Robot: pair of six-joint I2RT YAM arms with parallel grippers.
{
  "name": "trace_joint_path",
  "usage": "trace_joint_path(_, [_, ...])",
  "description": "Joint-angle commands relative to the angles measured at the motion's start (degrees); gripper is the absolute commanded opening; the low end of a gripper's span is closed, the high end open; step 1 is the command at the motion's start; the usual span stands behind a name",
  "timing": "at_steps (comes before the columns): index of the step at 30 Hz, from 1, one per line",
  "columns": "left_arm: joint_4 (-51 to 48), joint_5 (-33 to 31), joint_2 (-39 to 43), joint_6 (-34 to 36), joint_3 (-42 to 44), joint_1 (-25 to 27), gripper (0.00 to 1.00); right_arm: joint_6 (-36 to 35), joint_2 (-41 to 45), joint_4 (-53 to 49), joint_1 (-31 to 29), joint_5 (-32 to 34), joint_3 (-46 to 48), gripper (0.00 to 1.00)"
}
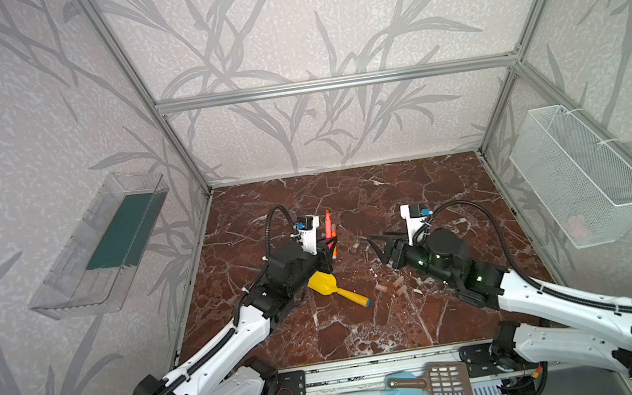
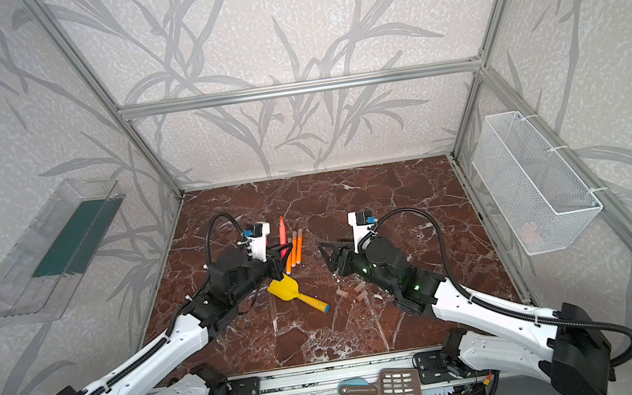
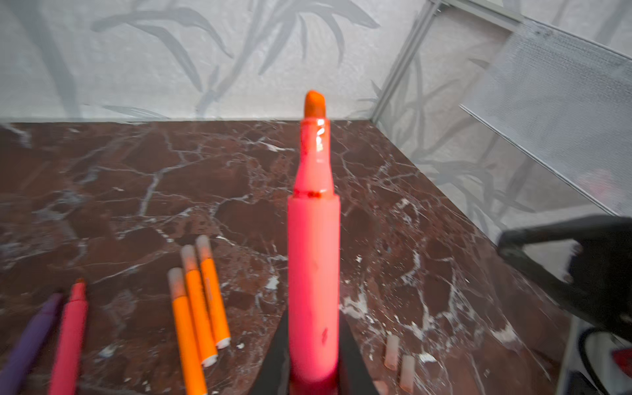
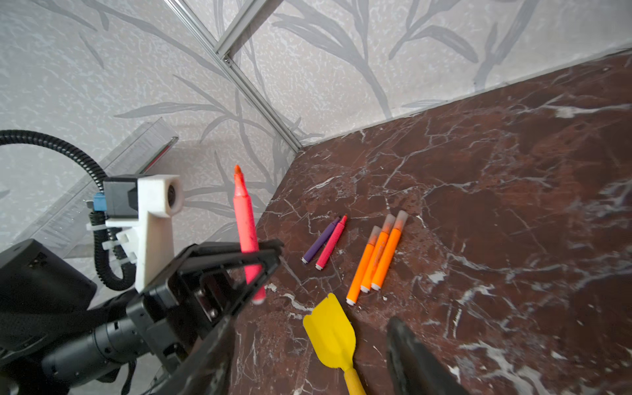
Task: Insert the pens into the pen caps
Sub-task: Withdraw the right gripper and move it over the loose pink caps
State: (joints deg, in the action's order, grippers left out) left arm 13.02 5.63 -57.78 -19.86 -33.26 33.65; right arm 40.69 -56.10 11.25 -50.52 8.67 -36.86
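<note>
My left gripper (image 3: 314, 376) is shut on a pinkish-red pen (image 3: 314, 260), held upright with its bare orange tip up; both top views show it (image 1: 328, 224) (image 2: 282, 230). Three orange pens (image 4: 376, 256) lie side by side on the marble, each with a cloudy pen cap over its tip. A purple pen (image 4: 319, 241) and a second pinkish-red pen (image 4: 331, 241) lie beside them with bare tips. Loose pen caps (image 1: 398, 284) (image 3: 391, 350) lie by the right arm. My right gripper (image 1: 376, 249) stands open and empty, a little way right of the held pen.
A yellow toy shovel (image 1: 320, 282) with a yellow handle lies between the arms. A white wire basket (image 1: 583, 173) hangs on the right wall, a clear tray (image 1: 98, 246) on the left wall. A blue scoop (image 1: 400, 390) and brown slotted spatula (image 1: 449, 383) lie on the front rail.
</note>
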Motion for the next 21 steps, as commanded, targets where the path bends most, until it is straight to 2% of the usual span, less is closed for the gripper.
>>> trace_joint_path(1, [-2.57, -8.82, 2.11, -1.68, 1.21, 0.0, 0.0, 0.38, 3.84, -14.35, -0.45, 3.52, 4.09, 0.69])
trace_joint_path(7, [-2.69, -9.11, 3.24, -1.58, 1.44, -0.05, 0.0, 3.43, 4.77, -20.73, -0.67, 3.58, 10.08, 0.63])
trace_joint_path(14, [-3.08, -9.92, 5.08, -1.06, 1.95, 0.0, 0.0, 5.71, -2.2, -19.9, -0.72, 4.18, 13.52, 0.6])
trace_joint_path(21, [-3.0, -9.5, 4.67, -1.05, 1.82, -0.02, 0.0, 5.98, -9.16, -17.1, -0.8, 4.78, 12.93, 0.58])
